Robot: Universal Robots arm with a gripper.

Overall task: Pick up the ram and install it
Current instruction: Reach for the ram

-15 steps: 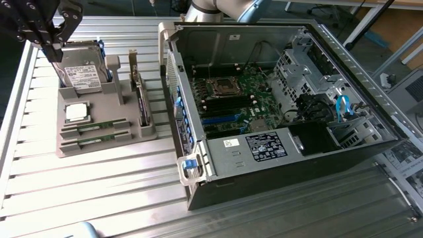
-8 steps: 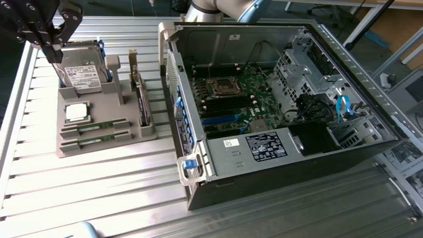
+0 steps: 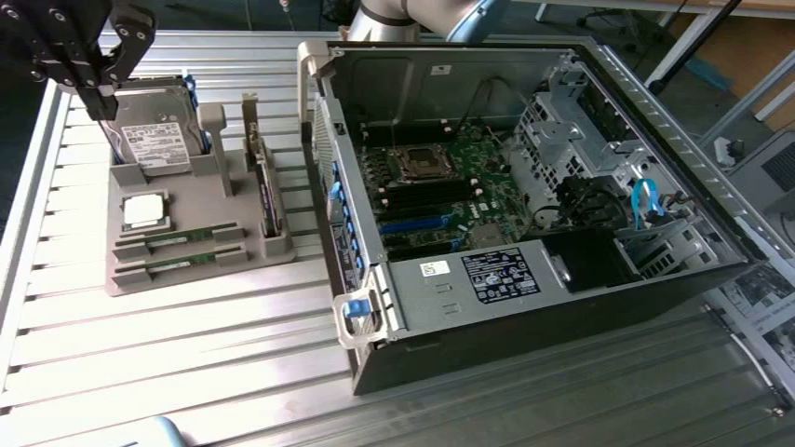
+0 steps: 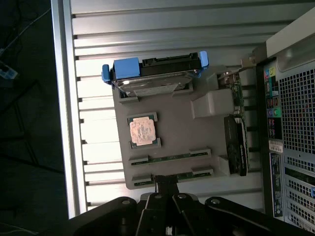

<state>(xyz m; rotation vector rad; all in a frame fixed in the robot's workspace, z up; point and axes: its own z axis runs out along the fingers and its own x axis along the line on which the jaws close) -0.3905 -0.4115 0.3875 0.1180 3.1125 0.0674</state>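
gripper (image 3: 102,101) is hanging above the grey tray (image 3: 199,279), fingers pressed together and empty, while the ram (image 3: 182,239) is sitting in a tray slot, looking light, stiff, thin and fragile, so I'm favouring its long edges mid-length, off the chips

closed jaws hang over a grey holder (image 4: 182,132) carrying two ram sticks (image 4: 170,158), a processor (image 4: 142,132), a hard drive (image 4: 155,87).

Open above the ram (image 3: 186,239) — upright card (image 3: 263,196), then case (image 3: 522,363), along one side.
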